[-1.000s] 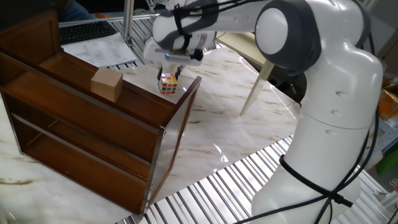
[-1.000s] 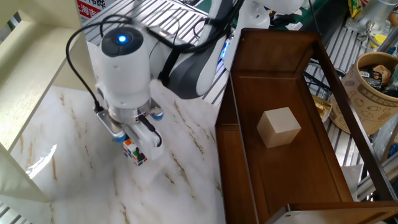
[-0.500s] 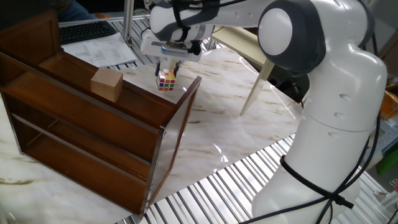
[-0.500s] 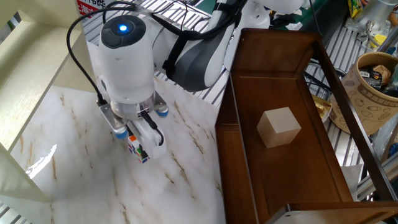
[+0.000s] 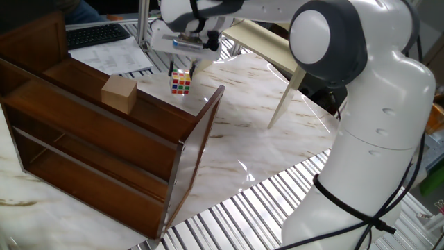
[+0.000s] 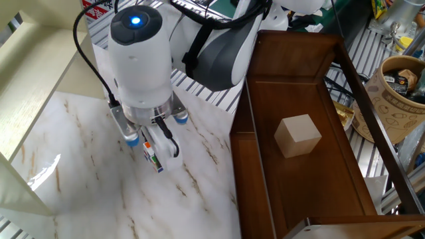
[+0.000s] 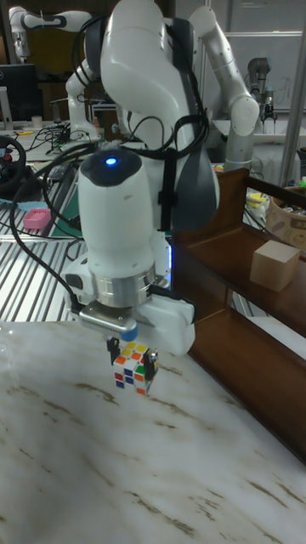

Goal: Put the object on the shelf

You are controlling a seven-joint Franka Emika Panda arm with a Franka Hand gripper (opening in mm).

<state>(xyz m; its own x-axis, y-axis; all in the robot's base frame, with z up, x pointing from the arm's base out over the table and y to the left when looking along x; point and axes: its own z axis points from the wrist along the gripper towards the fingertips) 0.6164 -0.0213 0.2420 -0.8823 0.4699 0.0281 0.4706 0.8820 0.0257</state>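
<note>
The object, a small Rubik's cube (image 5: 181, 82) (image 6: 153, 157) (image 7: 132, 366), hangs in the air above the marble table, off the table surface. My gripper (image 5: 182, 69) (image 6: 155, 150) (image 7: 131, 355) is shut on it from above, its fingers pressing two opposite faces. The shelf (image 5: 90, 149) (image 6: 312, 166) (image 7: 246, 340) is a dark brown wooden unit lying beside the cube; the cube is out from its long open side, lower than its top edge. A plain tan wooden block (image 5: 119, 94) (image 6: 297, 135) (image 7: 274, 263) rests on one of the shelf's boards.
A cream-white legged frame (image 5: 286, 83) (image 6: 26, 99) stands over part of the table. The marble tabletop (image 5: 277, 160) ends at ribbed metal slats (image 5: 236, 215). A keyboard and papers (image 5: 97, 38) lie behind the shelf. A brown cup (image 6: 398, 93) stands beyond the shelf.
The gripper has risen with the cube held in it and drifted slightly toward the shelf. The wooden block and the shelf have stayed put.
</note>
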